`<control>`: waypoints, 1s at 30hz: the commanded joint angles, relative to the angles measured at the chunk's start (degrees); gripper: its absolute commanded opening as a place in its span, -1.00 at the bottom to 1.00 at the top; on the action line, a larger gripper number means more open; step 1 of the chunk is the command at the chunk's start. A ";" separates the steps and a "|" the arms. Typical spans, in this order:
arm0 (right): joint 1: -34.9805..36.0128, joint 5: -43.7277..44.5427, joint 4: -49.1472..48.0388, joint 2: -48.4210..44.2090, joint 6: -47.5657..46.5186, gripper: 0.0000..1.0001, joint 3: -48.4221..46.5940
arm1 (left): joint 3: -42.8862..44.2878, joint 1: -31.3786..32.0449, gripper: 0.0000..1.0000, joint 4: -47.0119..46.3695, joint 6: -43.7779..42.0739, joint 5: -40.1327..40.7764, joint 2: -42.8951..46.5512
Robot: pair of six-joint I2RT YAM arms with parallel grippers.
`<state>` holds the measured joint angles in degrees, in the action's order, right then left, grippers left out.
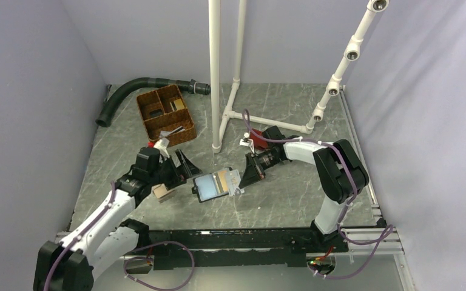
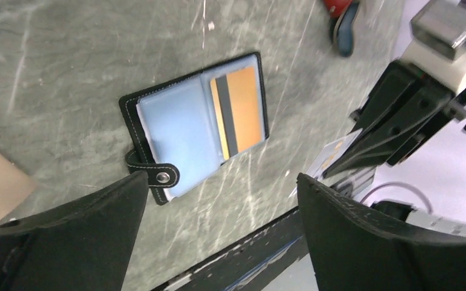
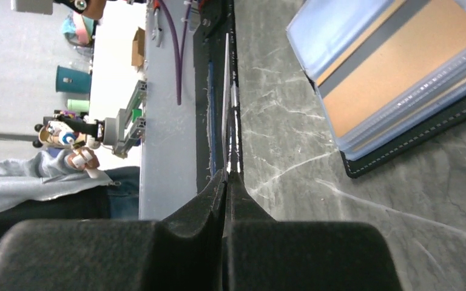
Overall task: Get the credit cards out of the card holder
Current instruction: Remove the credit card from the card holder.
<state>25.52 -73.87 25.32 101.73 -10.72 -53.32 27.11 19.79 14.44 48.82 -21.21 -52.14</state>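
My left gripper (image 2: 221,182) is wide open near the card holder (image 2: 176,121), holding nothing; my right gripper (image 3: 227,177) pinches a thin card (image 3: 227,91)

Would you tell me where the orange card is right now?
In the top view, the orange card sits in the right half of the card holder, mid-table between the open left gripper and the right gripper pinching a pale card.

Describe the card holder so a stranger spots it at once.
On the grey marbled table, look in front of the tall white pipe frame. There lies the card holder, a black-edged wallet spread open flat. Only it shows a light blue panel beside an orange card with a dark stripe.
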 commanded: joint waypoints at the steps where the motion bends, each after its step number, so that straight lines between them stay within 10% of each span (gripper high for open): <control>1: -0.22 -4.66 3.81 -2.65 -6.90 -1.00 -2.77 | -0.20 -0.19 0.99 2.94 5.15 7.09 6.19; 15: -1.17 -5.99 10.41 -3.88 -11.01 -1.00 -5.89 | -3.02 0.03 0.96 -18.07 10.99 -6.90 3.32; 30: -1.34 -6.08 2.11 -8.85 -4.39 -1.00 -1.35 | -3.64 11.21 0.96 -27.11 12.16 -0.66 0.31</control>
<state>24.60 -77.25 33.08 95.59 -17.89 -56.49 23.46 29.04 -7.44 60.77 -24.10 -52.23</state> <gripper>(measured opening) 0.008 0.983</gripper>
